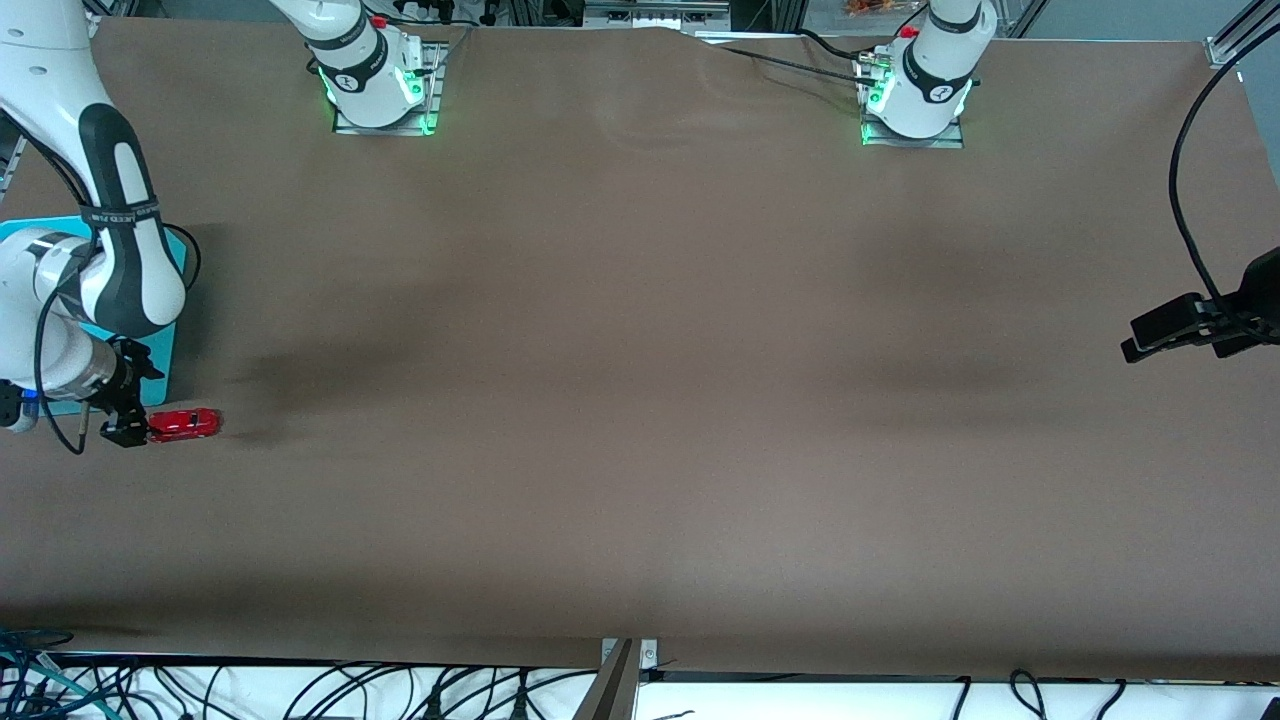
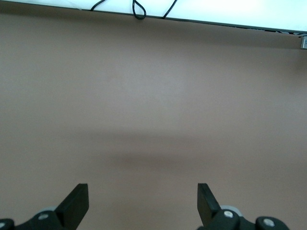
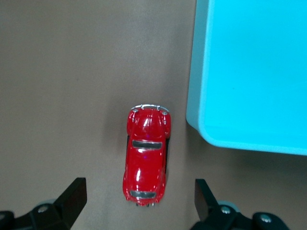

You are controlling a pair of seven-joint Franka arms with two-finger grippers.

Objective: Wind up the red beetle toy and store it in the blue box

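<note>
Hovering low with fingers spread, right gripper [image 1: 125, 425] just short of red beetle toy [image 1: 184, 424], long axis running straight away from it, beside blue box [image 1: 160, 372]; left gripper [image 1: 1140, 340] open, waiting well apart.

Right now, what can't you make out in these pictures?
- Large turquoise-blue plastic box: in the front view the right arm covers most of it; the right wrist view shows one corner only.
- Small glossy red beetle toy car: its winding part is not visible.
- Left gripper: the front view's edge cuts its arm off.
</note>
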